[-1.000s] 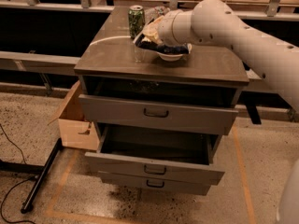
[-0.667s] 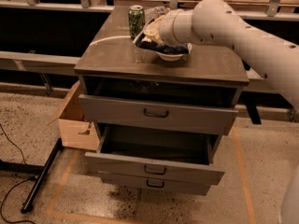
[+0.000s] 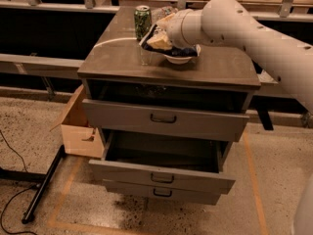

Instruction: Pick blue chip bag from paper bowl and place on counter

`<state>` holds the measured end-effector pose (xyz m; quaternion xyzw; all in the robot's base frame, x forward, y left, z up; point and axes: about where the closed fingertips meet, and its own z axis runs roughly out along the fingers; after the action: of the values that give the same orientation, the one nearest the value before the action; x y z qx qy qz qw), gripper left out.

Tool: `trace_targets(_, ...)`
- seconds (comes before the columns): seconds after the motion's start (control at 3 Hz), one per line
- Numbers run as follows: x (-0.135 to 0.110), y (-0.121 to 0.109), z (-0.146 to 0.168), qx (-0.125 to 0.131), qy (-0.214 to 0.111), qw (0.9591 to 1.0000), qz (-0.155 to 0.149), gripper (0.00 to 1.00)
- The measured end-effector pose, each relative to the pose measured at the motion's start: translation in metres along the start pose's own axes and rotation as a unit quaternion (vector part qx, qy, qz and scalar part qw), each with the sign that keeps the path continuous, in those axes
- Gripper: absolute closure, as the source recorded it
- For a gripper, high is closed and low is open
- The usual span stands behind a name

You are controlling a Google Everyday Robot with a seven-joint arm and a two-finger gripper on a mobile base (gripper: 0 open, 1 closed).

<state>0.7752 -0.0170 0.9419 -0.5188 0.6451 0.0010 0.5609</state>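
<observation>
The blue chip bag (image 3: 182, 50) lies crinkled in the paper bowl (image 3: 179, 59), with its left end sticking out past the rim. The bowl stands at the front middle of the counter (image 3: 127, 62), the grey-brown top of a drawer cabinet. My gripper (image 3: 159, 39) is at the end of the pale arm that reaches in from the right. It sits right on the left end of the bag, above the bowl's left rim. The gripper and wrist hide part of the bag.
A green soda can (image 3: 142, 20) stands just left of the gripper, with a clear plastic bottle (image 3: 165, 12) behind it. The cabinet's second drawer (image 3: 161, 173) is pulled open. A cardboard box (image 3: 80, 126) and a black stand leg (image 3: 44, 185) are on the floor at left.
</observation>
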Motion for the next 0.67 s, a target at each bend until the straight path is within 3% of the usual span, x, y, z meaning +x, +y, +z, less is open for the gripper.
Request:
trace_targets(0.33, 0.000, 0.000, 0.002, -0.006, 0.002, 1.0000, 0.000, 0.00)
trace_targets(0.67, 0.007, 0.002, 0.014, -0.014, 0.014, 0.9998, -0.008, 0.00)
